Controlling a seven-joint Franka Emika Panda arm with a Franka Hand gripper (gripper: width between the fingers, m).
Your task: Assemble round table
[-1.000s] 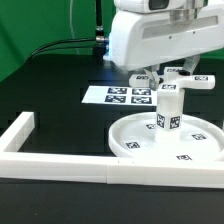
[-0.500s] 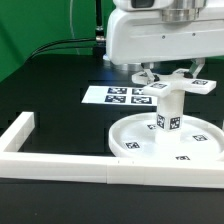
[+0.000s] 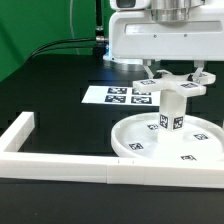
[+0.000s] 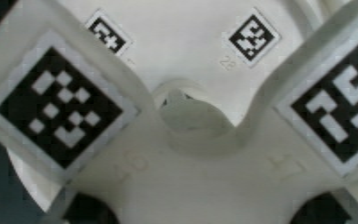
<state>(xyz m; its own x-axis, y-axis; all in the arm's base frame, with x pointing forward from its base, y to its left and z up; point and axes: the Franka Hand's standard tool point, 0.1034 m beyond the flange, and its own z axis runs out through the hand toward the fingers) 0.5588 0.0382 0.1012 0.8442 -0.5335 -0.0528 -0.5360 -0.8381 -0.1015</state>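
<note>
Assembly in progress: the claw [image 3: 171,70] is closed on the cross [image 3: 177,81], holding it just over the top of the leg [image 3: 170,112]. The leg stands upright in the middle of the disc [image 3: 128,146], which lies on the black worktop [image 3: 60,105] near the white frame [image 3: 40,160]. We judge that the coming move turns on a straight-down line-up: the leg's long axis is vertical and almost directly beneath the claw, and the wrist view shows the cross's round centre [image 4: 194,113] between its tagged arms. We cannot tell whether cross and leg touch.
</note>
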